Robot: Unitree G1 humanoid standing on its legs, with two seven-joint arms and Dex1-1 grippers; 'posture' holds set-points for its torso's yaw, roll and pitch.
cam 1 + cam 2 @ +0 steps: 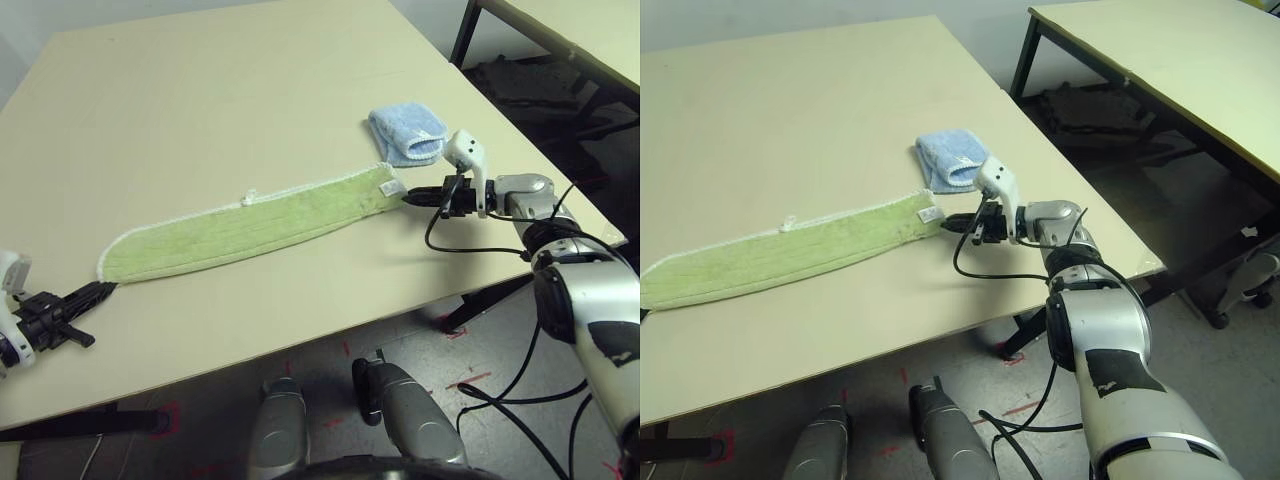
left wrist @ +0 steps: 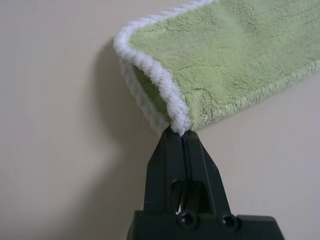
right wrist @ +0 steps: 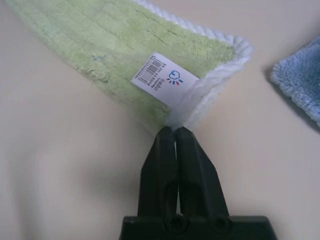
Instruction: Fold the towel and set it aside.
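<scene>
The left gripper [image 1: 103, 288] sits at the towel's left end, its black fingers pressed together and pinching the white stitched edging at that corner; the left wrist view shows the tips clamped on the edging with very little cloth between them. The towel [image 1: 250, 225] itself lies as a long, narrow, already doubled strip across the cream table [image 1: 200, 90], running from that gripper up and rightward. At the towel's right end the right gripper [image 1: 412, 197] is likewise pinched shut on the corner just beside the white printed label [image 3: 162, 78]. Just beyond the towel's right end, apart from it, rests a small folded light blue cloth [image 1: 408, 135].

The likely trouble: both holds are thin nips on the very edge, so a corner could slip free when the ends are lifted or brought together, spoiling the fold. The right end could also sweep into the blue cloth. No containers are on the table.
</scene>
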